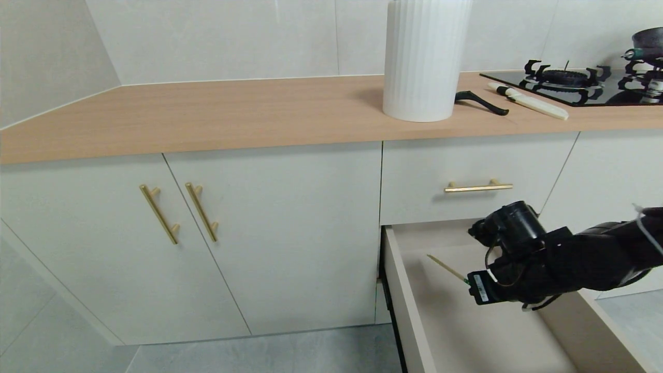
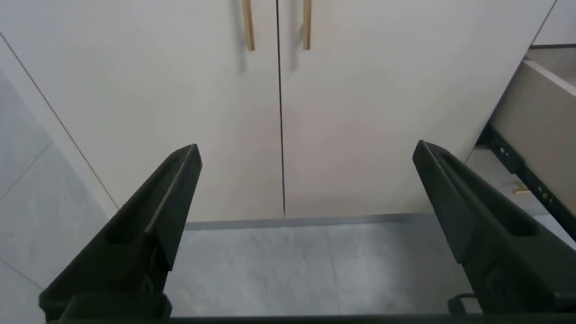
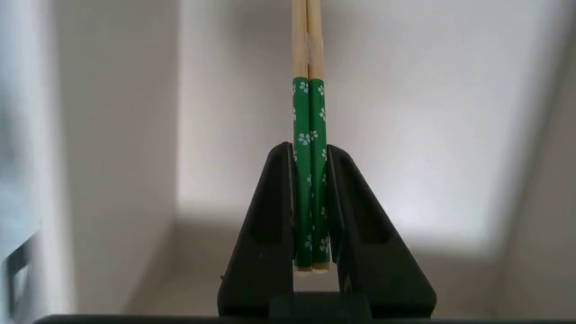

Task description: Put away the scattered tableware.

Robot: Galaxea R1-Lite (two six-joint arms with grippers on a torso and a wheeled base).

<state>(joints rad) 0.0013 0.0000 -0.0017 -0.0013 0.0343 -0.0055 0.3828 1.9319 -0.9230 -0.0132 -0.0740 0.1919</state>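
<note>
The chopsticks (image 3: 307, 108), a pair with green patterned ends, are clamped side by side in the right gripper (image 3: 307, 155), jaws closed tight on them. At lower right of the head view they hang over the open drawer (image 1: 404, 290), not yet released.

Judged progress: one delivery is under way. A sheathed knife (image 1: 533, 102) and a black-handled utensil (image 1: 481, 102) lie on the bench (image 1: 233, 114), upper right, not yet put away.

The left gripper (image 2: 306, 148) is empty, jaws wide apart, facing the cabinet doors (image 2: 360, 108).
</note>
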